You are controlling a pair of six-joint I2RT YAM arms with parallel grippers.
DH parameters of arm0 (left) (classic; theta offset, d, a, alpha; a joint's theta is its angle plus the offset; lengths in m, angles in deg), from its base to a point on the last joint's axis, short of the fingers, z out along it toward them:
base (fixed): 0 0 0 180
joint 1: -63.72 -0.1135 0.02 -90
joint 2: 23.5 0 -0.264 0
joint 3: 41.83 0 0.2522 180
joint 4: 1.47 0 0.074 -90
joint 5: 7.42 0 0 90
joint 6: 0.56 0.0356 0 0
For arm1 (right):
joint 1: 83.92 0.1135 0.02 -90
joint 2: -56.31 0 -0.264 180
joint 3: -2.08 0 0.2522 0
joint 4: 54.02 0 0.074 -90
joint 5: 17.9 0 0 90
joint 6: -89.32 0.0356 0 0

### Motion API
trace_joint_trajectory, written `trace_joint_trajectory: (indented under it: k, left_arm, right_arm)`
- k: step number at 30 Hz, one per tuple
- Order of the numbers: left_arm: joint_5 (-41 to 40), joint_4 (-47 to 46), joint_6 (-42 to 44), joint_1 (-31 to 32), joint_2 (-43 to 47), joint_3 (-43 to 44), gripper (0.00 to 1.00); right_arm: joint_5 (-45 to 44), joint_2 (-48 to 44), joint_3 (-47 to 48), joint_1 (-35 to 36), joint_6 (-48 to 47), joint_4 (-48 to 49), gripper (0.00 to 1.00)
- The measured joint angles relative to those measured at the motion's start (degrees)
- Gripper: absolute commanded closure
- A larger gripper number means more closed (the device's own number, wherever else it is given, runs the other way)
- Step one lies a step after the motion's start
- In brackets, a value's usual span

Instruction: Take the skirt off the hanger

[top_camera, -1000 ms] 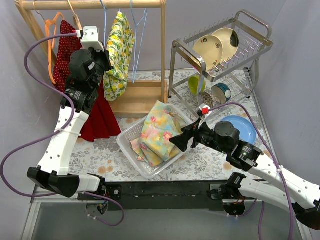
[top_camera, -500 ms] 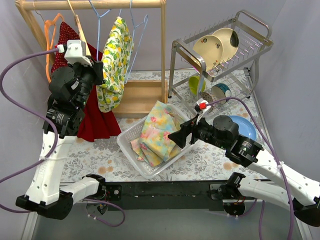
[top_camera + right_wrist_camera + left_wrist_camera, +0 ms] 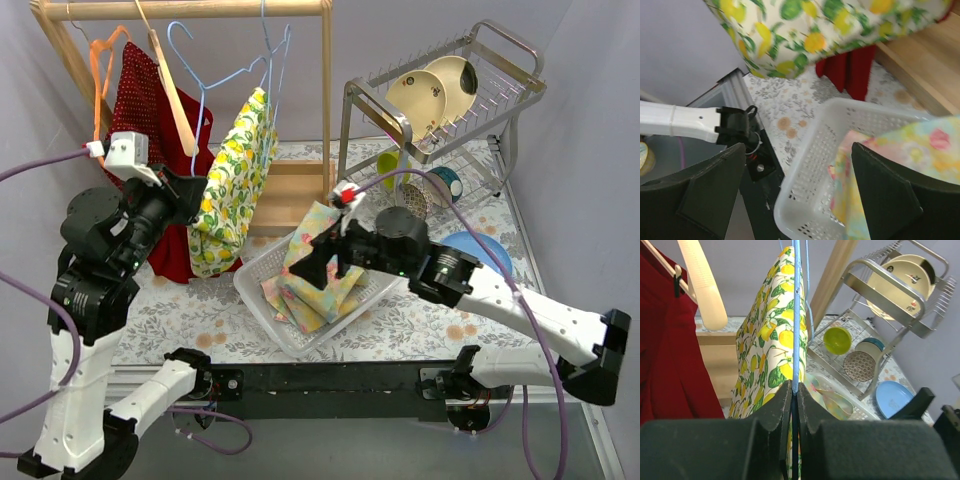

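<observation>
The lemon-print skirt (image 3: 236, 185) hangs from a blue wire hanger (image 3: 205, 70) below the wooden rail. My left gripper (image 3: 190, 195) is shut on the hanger's wire beside the skirt. In the left wrist view the wire (image 3: 796, 315) runs up from between the closed jaws (image 3: 794, 390), with the skirt (image 3: 771, 340) draped on it. My right gripper (image 3: 315, 262) is open and empty over the white basket (image 3: 252, 290), just right of the skirt's hem. In the right wrist view the hem (image 3: 810, 30) is above the open gripper (image 3: 800, 190).
A red dress (image 3: 140, 100) on a wooden hanger (image 3: 170, 90) hangs left of the skirt. The basket (image 3: 805, 200) holds folded floral cloth (image 3: 320, 255). A dish rack (image 3: 440, 90) with bowls stands back right. A blue plate (image 3: 485, 250) lies beside it.
My left arm has pulled the hanger and skirt down and nearer, so the skirt hangs tilted. My right gripper has moved left over the basket, closer to the skirt's hem.
</observation>
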Motion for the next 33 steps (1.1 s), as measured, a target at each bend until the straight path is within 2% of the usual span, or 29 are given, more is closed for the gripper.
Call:
trace_joint_trajectory:
  k: [4,7,20,23,24,26,27,28,29,33]
  left_arm:
    - [2.0,4.2,-1.9,0.0,3.6,0.1,1.00]
    - [2.4,7.6,-2.5,0.0,4.9,1.1,1.00]
    - [4.5,13.1,-3.9,0.0,10.6,-0.6,1.00]
    - [5.4,13.0,-4.5,0.0,11.5,-1.1,1.00]
    - [5.9,13.0,-4.7,0.0,11.6,-1.2,1.00]
    - [6.5,13.0,-5.0,0.0,12.0,-1.3,1.00]
    - [6.7,13.0,-5.0,0.0,12.1,-1.4,1.00]
    - [6.8,13.0,-5.1,0.0,12.2,-1.5,1.00]
    - [6.9,13.0,-5.2,0.0,12.3,-1.7,1.00]
    - [6.5,13.5,-5.2,0.0,12.6,-2.3,1.00]
  right_arm:
    - [-2.2,8.9,8.3,8.3,-2.3,2.0,0.04]
    - [-4.0,12.9,11.9,12.0,-3.0,4.6,0.04]
    - [-9.5,21.8,19.8,17.0,-4.9,11.6,0.04]
    - [-10.2,23.7,20.9,17.8,-5.3,11.8,0.08]
    - [-10.4,24.5,21.4,18.1,-5.5,11.9,0.10]
    - [-10.7,26.1,22.2,18.4,-5.7,12.0,0.35]
    - [-10.9,26.8,22.4,18.5,-5.9,12.0,0.55]
    - [-11.2,27.3,22.5,18.6,-6.1,12.0,0.87]
    - [-11.8,27.8,22.7,18.8,-6.2,12.0,0.98]
    - [-13.7,28.0,22.6,18.8,-6.0,11.8,0.99]
